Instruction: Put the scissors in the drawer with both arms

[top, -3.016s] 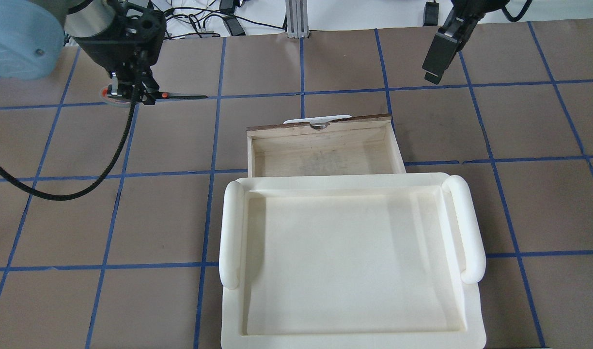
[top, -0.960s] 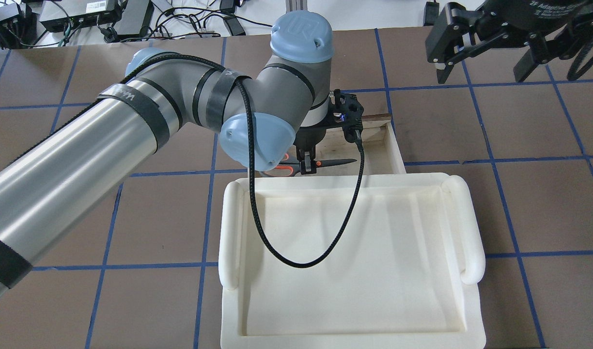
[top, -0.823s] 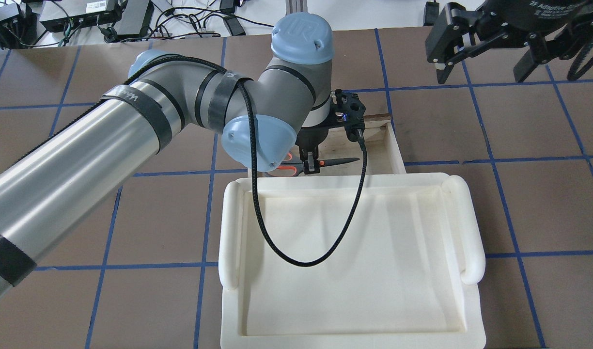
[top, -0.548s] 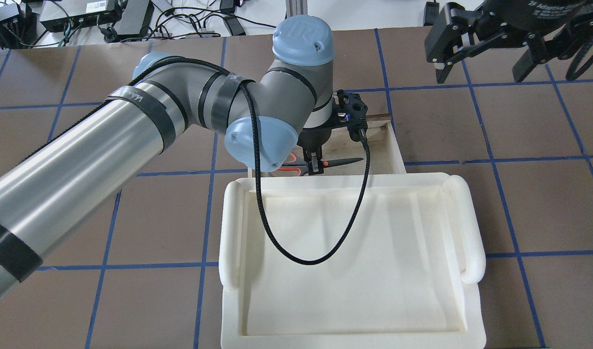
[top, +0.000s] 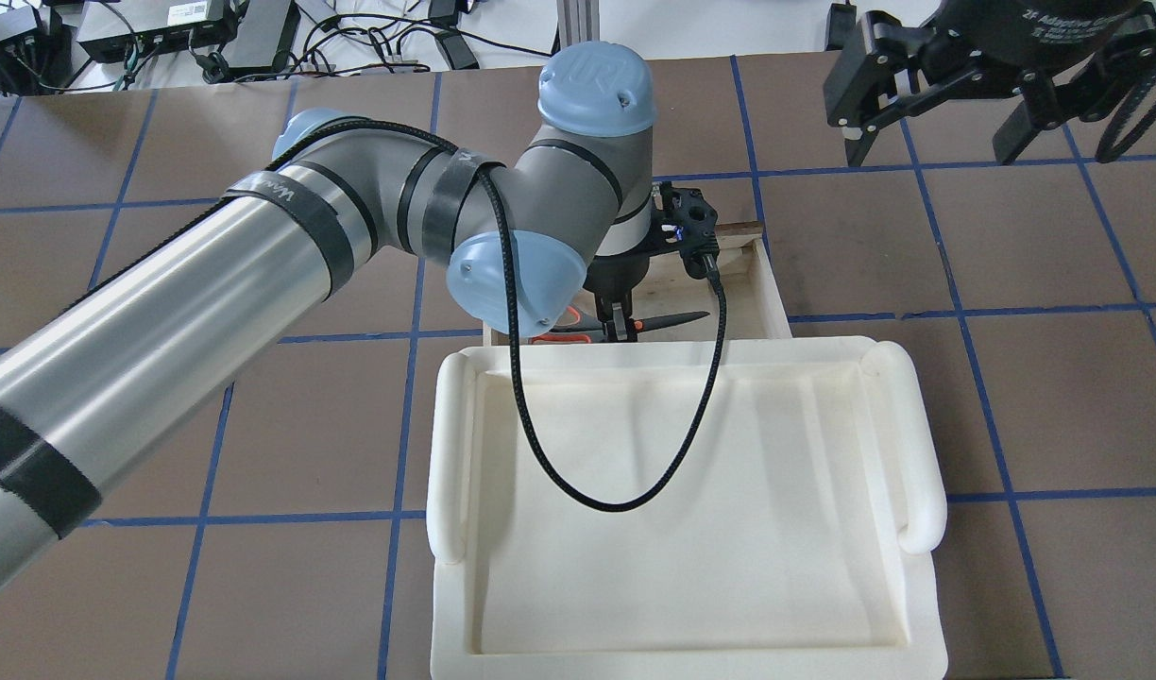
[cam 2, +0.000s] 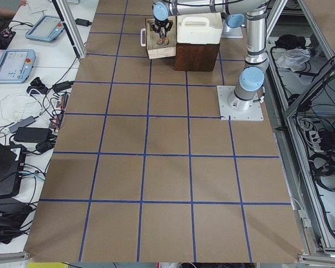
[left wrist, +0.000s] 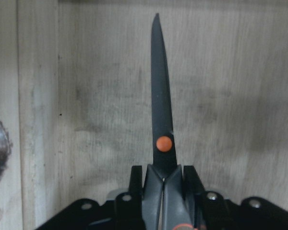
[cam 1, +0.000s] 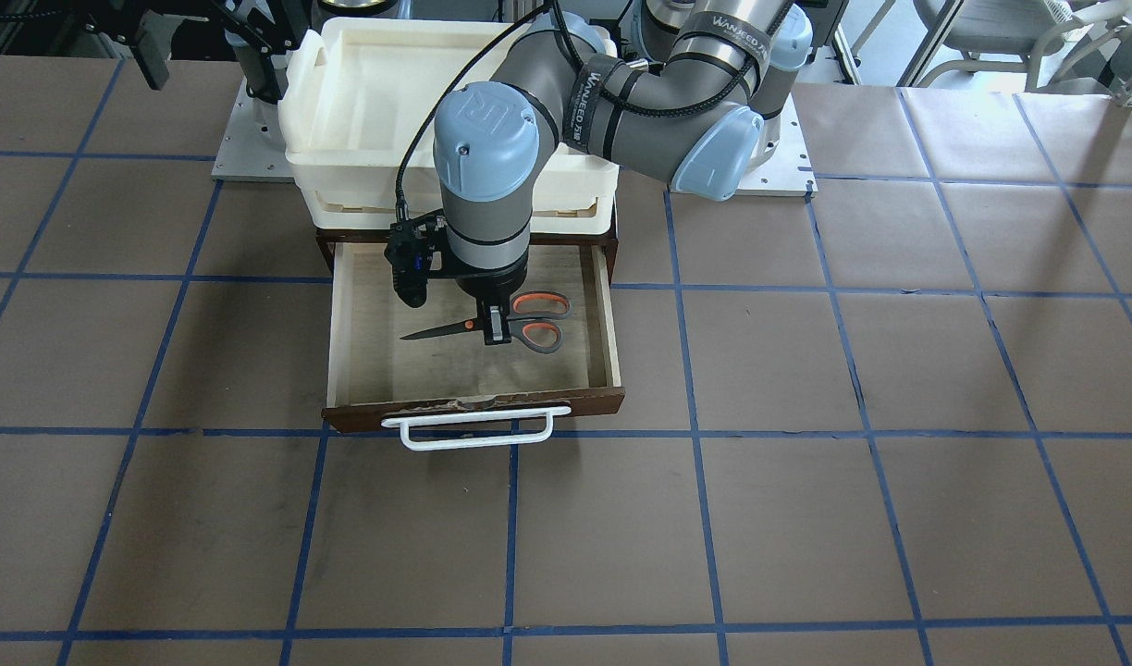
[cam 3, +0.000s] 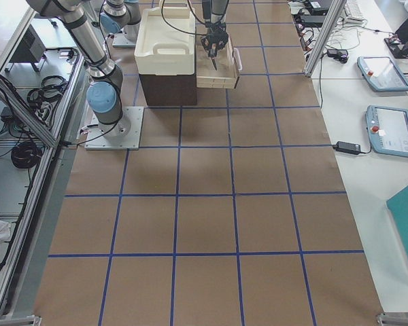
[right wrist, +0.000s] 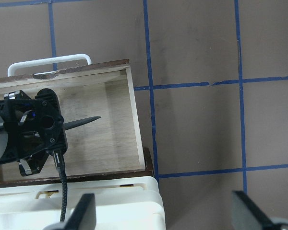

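The drawer stands pulled open, its white bar handle toward the operators' side. My left gripper reaches straight down into it and is shut on the scissors just behind the orange pivot. The blades lie level and low over the plywood floor; I cannot tell if they touch it. In the left wrist view the blade points away from the fingers. My right gripper is open and empty, high over the far right of the table; its fingers frame the drawer's corner.
A cream-white plastic bin sits on the dark cabinet above the drawer and hides the drawer's rear part from overhead. The left arm's black cable hangs in a loop over the bin. The brown table carries a blue tape grid.
The left arm has carried the scissors from the table's far left into the drawer, and over the last second edged them lower and slightly right. The right gripper has turned and stays aloft.
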### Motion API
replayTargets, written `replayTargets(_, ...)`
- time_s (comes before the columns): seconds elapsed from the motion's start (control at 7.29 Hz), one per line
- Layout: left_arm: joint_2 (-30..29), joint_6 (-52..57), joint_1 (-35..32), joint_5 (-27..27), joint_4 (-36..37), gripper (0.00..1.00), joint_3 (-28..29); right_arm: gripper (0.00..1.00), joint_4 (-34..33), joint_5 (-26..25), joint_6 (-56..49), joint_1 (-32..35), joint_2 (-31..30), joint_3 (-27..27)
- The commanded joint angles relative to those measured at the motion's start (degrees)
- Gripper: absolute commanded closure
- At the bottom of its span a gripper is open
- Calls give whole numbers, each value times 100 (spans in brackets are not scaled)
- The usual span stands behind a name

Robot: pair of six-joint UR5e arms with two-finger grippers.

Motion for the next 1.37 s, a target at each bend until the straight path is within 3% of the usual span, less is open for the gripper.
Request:
replayTargets(0.0,-52,44,-10,9,52,100,-1,0,2,2,0,0,-1,3)
replayTargets(0.41,-79,-62,-27,18,52,100,-70,0,2,2,0,0,-1,12)
replayTargets(0.55,-79,-97,-27,18,52,82,-88,0,2,2,0,0,-1,12)
replayTargets(0.82,-44,-194,-36,26,183,19,-80,0,2,2,0,0,-1,12)
replayTargets(1.1,87,-203,-27,0,491,2,-1,0,2,2,-8,0,-1,12)
replayTargets(1.23,306,-194,-27,78,474,0,86,0,2,2,0,0,-1,12)
